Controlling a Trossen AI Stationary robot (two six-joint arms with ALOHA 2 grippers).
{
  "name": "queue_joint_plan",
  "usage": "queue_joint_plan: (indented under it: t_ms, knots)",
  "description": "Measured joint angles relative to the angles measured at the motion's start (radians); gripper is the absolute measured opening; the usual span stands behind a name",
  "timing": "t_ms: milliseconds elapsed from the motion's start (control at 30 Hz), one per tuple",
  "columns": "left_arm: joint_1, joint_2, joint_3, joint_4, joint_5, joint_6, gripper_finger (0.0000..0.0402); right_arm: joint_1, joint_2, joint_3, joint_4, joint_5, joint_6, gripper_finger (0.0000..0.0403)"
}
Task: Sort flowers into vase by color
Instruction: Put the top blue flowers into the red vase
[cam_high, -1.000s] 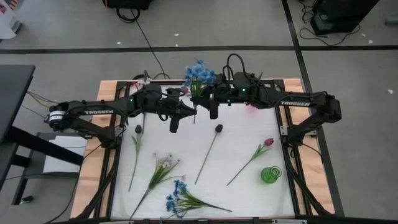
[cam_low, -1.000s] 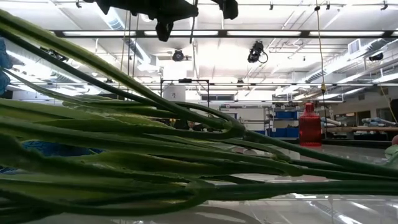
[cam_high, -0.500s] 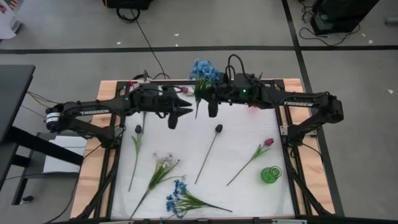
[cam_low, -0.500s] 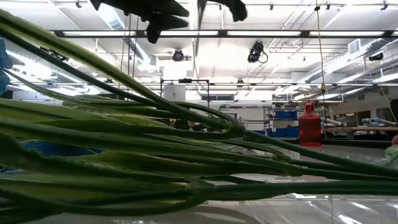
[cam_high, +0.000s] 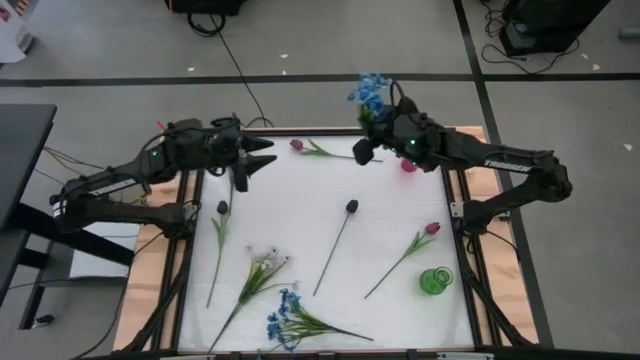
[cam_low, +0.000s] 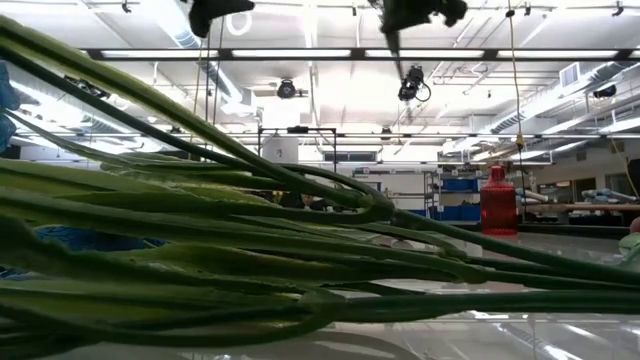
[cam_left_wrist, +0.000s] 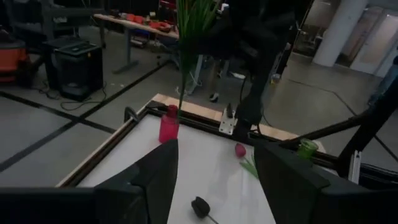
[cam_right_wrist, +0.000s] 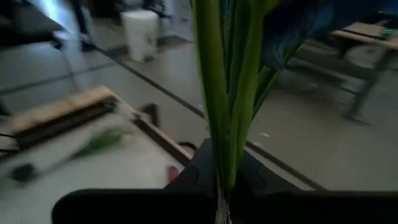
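The blue flower (cam_high: 371, 95) was pinched upright by the right gripper (cam_high: 366, 150), presumably for carrying to a vase; the left gripper (cam_high: 262, 160) was spread, empty.

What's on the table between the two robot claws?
From above, a pink-budded flower lies on the white mat between the open left claw and the right claw, which holds blue flowers.

Flower bunch (cam_high: 371, 96) in right claw (cam_high: 364, 152) above table (cam_high: 300, 210) far edge.
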Motion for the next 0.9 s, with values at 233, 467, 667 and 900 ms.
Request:
queue_joint_plan:
  t_ms: [233,467,667,900]
  knots:
    - [-0.001,-0.024,0.0,0.0,0.0,-0.006,0.0217,-0.058,-0.168,-0.223,0.063,0.094,0.021,0.0018]
    - [-0.002,-0.02,0.0,-0.007,0.001,-0.008,0.0217,-0.122,-0.338,-0.353,0.118,0.17,-0.05,0.0018]
    - [-0.002,-0.021,0.0,-0.002,0.001,-0.011,0.0217,-0.161,-0.42,-0.38,0.104,0.175,-0.022,0.0018]
    - [-0.002,-0.021,0.0,0.0,0.001,-0.011,0.0217,-0.177,-0.44,-0.38,0.105,0.173,0.005,0.0018]
